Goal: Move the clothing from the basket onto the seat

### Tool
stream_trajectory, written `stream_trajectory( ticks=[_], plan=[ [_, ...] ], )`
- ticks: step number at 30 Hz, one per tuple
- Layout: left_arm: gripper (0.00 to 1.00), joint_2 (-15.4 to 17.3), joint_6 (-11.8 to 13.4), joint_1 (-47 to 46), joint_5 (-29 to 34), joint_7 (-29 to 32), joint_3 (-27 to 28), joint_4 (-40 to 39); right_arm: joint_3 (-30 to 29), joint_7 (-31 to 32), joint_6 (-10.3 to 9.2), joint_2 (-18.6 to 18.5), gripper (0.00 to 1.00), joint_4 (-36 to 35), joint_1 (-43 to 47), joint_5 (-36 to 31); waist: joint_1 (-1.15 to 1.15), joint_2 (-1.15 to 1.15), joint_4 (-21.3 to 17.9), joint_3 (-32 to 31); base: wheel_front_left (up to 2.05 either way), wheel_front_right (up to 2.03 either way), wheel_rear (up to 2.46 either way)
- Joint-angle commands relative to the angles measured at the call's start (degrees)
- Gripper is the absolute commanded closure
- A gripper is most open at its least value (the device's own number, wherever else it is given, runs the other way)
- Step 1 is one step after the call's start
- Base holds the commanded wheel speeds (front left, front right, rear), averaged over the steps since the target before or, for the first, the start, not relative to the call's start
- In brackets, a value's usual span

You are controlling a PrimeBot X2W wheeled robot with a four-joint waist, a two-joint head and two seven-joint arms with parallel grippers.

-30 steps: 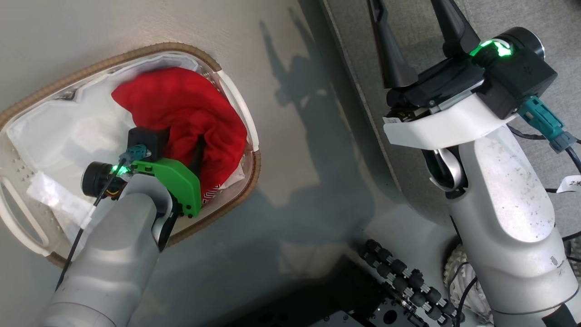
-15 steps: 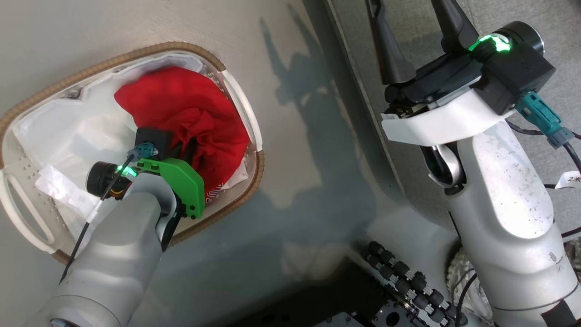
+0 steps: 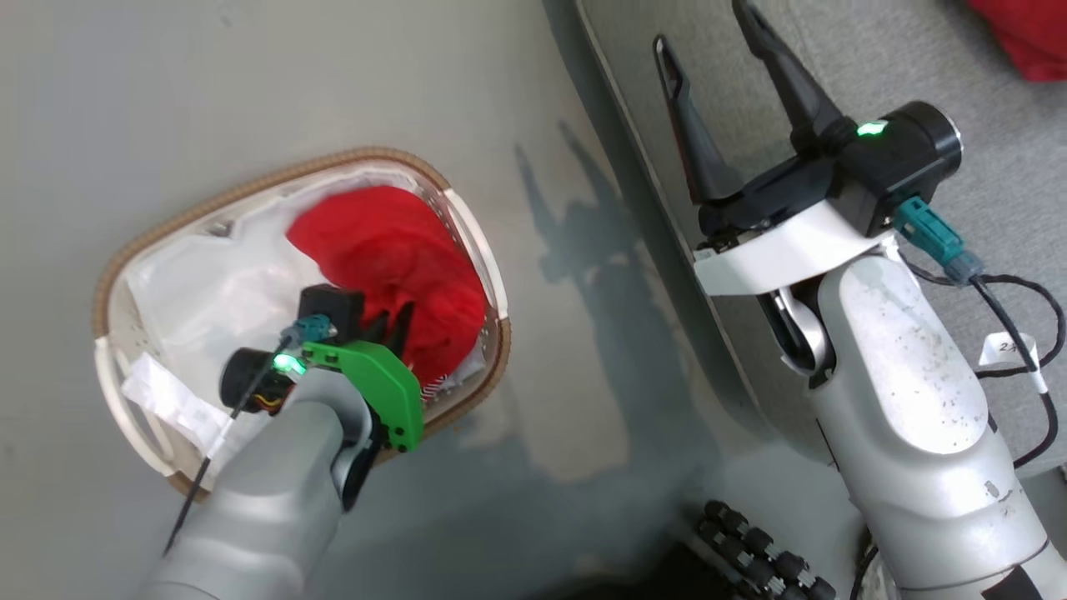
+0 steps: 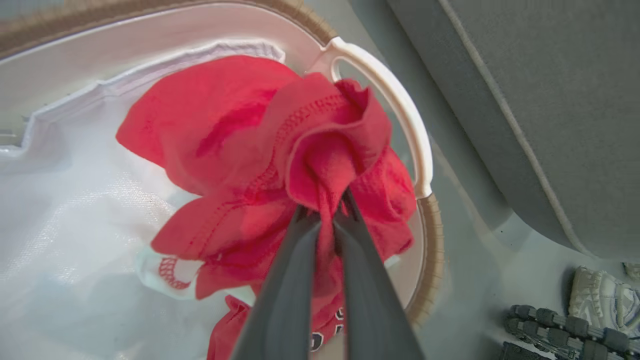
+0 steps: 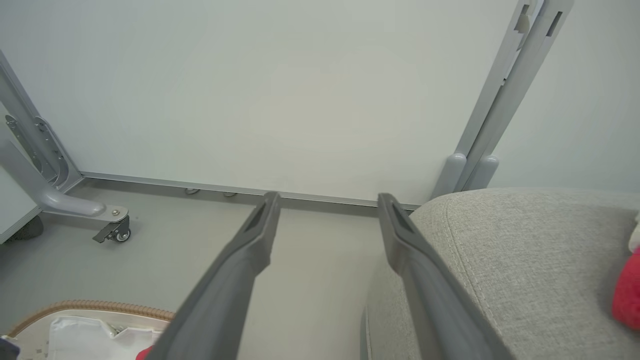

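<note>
Clothing point(image 4: 225, 125), bright red, lies bunched in the laundry basket point(image 3: 358, 155). In the head view it sits on the basket's 3 o'clock side, on top of the white liner point(image 3: 217, 283). The left tool point(image 4: 325, 207) reaches down into the basket, and its two dark fingers are pinched tight on a fold of the red cloth. The fold puffs up past the tips. White trim point(image 4: 167, 270) and some white letters peek out at the 6 o'clock edge of the pile in the left wrist view. The basket stands on the grey floor point(image 3: 250, 67), near the grey sofa point(image 3: 917, 58), which is at 3 o'clock from it. The right tool point(image 3: 702, 25) hangs by the sofa's rounded edge with its fingers spread wide and nothing between them. Another red piece point(image 3: 1021, 33) lies on the sofa at 1 o'clock in the head view, well apart from the basket.
</note>
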Motion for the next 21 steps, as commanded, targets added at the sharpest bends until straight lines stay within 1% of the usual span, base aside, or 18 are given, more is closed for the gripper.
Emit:
stream_trajectory(
  ticks=[1, 5, 11, 16, 21],
  plan=[
    [1.00, -0.1, -0.2, 1.6, -0.3, -0.2, 0.7, -0.9, 0.1, 0.0, -0.08, -0.2, 0.00, 0.7, 1.4, -0.3, 0.00, 0.00, 2.6, -6.2, 0.00, 0.00, 0.00],
    [1.00, -0.4, -0.2, 4.4, 1.1, -0.1, 1.9, -3.0, 0.2, 0.0, -0.08, -0.2, 0.00, 2.4, 3.3, -0.7, 0.00, 0.00, 4.0, -10.6, 0.00, 0.00, 0.00],
    [1.00, -0.9, -0.2, 8.6, 4.1, -0.1, 5.6, -6.4, 0.0, 0.0, -0.08, -0.2, 0.00, 5.0, 6.8, -1.3, 0.00, 0.00, 6.5, -17.1, 0.00, 0.00, 0.00],
    [1.00, -1.7, -0.2, 12.0, 7.2, -0.1, 9.7, -9.9, -0.5, 0.0, -0.08, -0.2, 0.00, 6.8, 10.4, -2.1, 0.00, 0.00, 9.0, -22.3, 0.00, 0.00, 0.00],
    [1.00, -2.3, -0.2, 16.0, 11.1, -0.1, 14.9, -13.8, -0.6, 0.0, -0.08, -0.3, 0.00, 7.7, 14.0, -2.2, 0.00, 0.00, 11.1, -27.1, 0.00, 0.00, 0.00]
  ],
)
